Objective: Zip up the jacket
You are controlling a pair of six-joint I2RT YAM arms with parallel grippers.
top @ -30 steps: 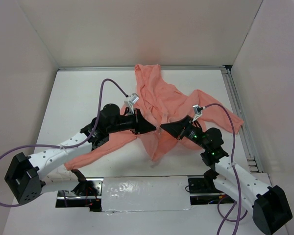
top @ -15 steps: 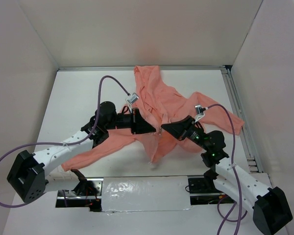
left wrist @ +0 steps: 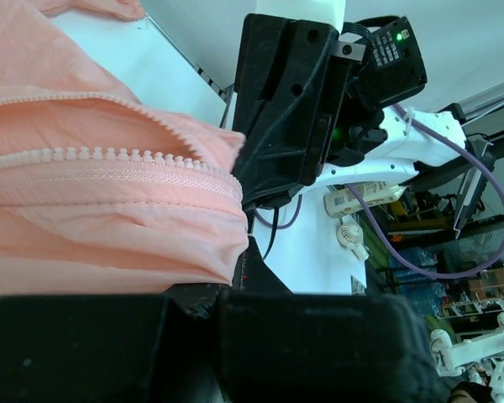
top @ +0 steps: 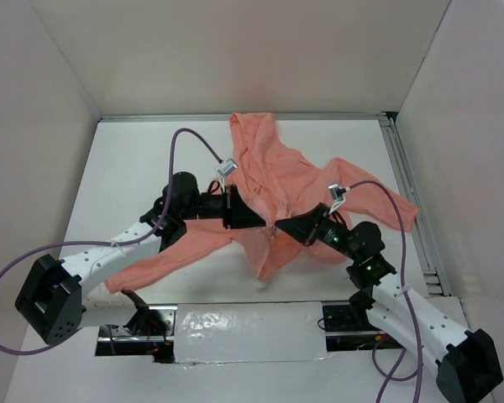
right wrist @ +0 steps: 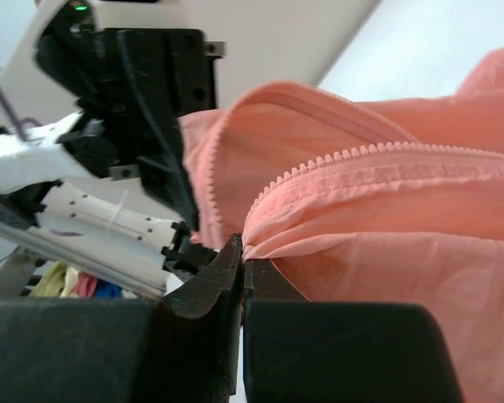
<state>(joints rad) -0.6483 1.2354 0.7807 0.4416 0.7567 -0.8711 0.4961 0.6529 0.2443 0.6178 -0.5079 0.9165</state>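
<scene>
The jacket (top: 273, 172) lies spread on the white table (top: 134, 159), with the hood toward the far wall and the front not closed. The 2 arms meet over its middle, almost tip to tip. The left gripper (left wrist: 239, 273) has its jaws pressed together on 1 front edge. The right gripper (right wrist: 242, 252) pinches the other edge in the same way, probably so that both rows of zipper teeth (right wrist: 361, 155) come side by side for joining. I cannot find the slider.
</scene>
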